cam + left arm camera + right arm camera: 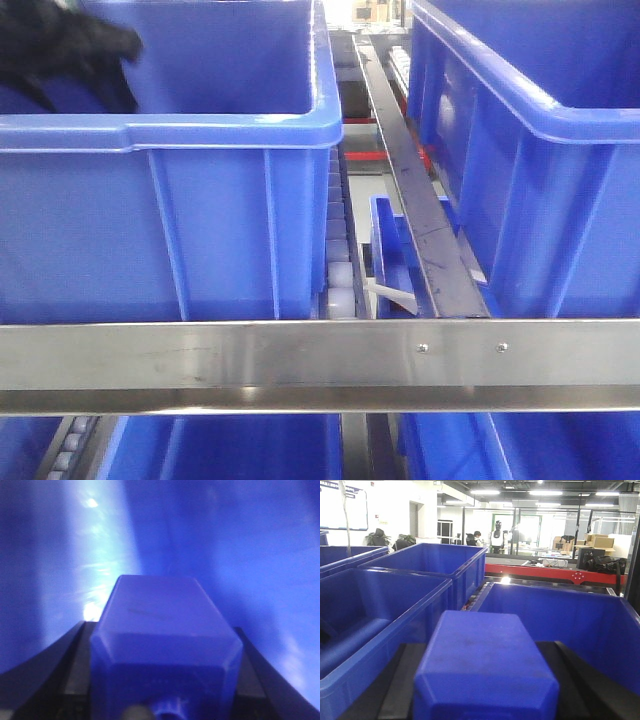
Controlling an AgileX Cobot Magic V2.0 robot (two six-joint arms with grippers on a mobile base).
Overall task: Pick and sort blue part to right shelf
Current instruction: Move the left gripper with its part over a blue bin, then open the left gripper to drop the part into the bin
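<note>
Left pincer pinches a blue part inside the left crate on the right shelf. Judgement: lower it near the floor, then spread squarely. Right pincer pinches a second blue part above the far crate rim level; centre it before descending.

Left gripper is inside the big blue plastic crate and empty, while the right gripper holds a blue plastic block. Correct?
Not empty. The left wrist view shows the left gripper shut on a blue plastic block inside the blue plastic crate. The right gripper holds its own blue block.
</note>
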